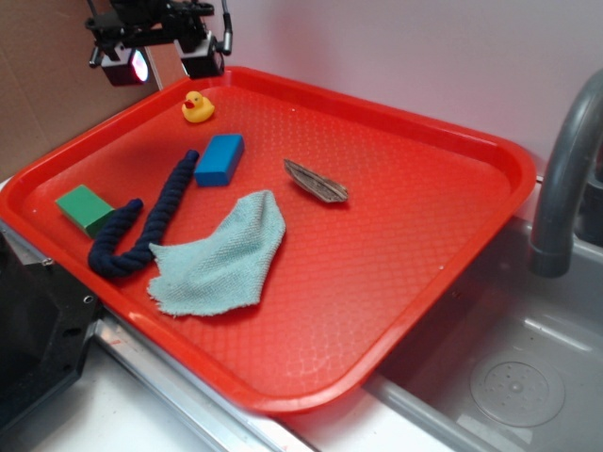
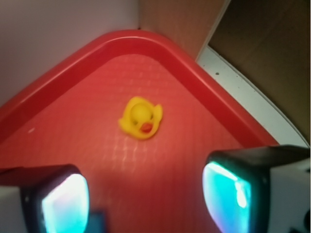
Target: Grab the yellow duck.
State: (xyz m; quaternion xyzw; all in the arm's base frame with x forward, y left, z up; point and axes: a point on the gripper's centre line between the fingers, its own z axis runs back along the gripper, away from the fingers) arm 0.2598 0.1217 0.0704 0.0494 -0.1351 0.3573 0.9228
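No legible writing is showing on anything. Nearest, a teal woven cloth [image 1: 221, 256] is lying crumpled on the waffle-textured red plastic tray [image 1: 415, 235], touching a dark blue twisted rope [image 1: 141, 231]; a green block [image 1: 85, 207] and blue block [image 1: 219, 158] are sitting beside it. Farther back, the yellow duck [image 2: 141, 118] is resting near the tray's far corner (rubbery, orange beak). Gripper [image 1: 162, 58] is hovering above, jaws wide apart, holding nothing.
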